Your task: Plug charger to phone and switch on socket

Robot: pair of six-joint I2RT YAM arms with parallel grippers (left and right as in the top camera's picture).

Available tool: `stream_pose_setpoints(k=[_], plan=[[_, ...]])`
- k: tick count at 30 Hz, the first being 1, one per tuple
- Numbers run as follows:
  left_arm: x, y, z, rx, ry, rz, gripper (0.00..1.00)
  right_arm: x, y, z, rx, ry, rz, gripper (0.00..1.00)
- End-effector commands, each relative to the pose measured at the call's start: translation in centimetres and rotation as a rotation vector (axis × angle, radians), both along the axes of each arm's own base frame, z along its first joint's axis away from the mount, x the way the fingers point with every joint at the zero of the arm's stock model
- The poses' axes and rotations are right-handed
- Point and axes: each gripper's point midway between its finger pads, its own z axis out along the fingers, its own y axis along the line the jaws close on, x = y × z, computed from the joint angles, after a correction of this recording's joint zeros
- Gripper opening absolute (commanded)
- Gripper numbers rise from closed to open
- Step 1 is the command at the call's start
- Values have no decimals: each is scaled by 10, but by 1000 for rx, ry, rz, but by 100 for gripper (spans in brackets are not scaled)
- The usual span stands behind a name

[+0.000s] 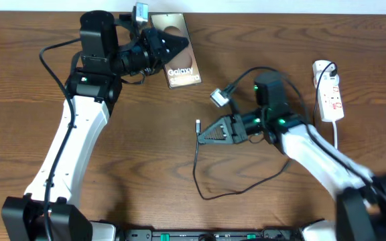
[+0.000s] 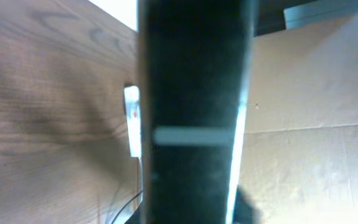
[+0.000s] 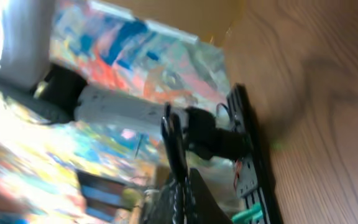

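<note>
**Plug in hand, phone port not yet reached**

At the left, the left claw (image 1: 179,44) sits over the upper part of the phone (image 1: 183,70), a flat, glossy rectangle with a brownish face and white "Galaxy" lettering, held up in the air above the wood-grained desk (image 1: 133,147). The left wrist view is filled by a blurred dark slab, but this claw is clenched on the phone.

Toward the middle, the charger (image 1: 198,167), a thin, limp black cable, loops across the desk and rises to its tiny plug tip (image 1: 198,124). The right claw (image 1: 203,136) appears clenched on the cable just below that tip.

At the far right lies the socket (image 1: 330,94), a narrow, hard white strip with red markings and a thick white cord, untouched.

The plugging step seems under way. Next, the tip must travel to the phone's edge and line up squarely with the port while the phone is kept steady.
</note>
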Motion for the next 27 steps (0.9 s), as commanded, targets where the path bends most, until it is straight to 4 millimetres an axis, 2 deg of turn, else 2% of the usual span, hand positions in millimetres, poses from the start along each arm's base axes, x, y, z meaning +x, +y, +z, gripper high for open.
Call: stream_pose_setpoints(k=[1, 4, 8, 9, 13, 18, 27], plan=[[-8, -10, -9, 5, 25, -69, 8, -26, -12, 47, 95, -212, 19, 1], [-21, -27, -14, 1, 47, -127, 8, -37, -16, 46, 81, -220, -6, 1], [-38, -52, -13, -4, 43, -202, 7, -39, -18, 21, 14, -172, -75, 1], [-45, -64, -10, -7, 28, -233, 7, -38, -18, 15, 3, -169, -87, 1], [-48, -78, -2, -14, -21, -249, 7, -28, -16, 20, 15, -231, -125, 1], [-42, -78, 10, -39, -69, -237, 7, -11, -15, 32, 25, -271, -198, 1], [-31, -67, 21, -57, -113, -202, 7, -4, -14, 41, 45, -316, -229, 1]])
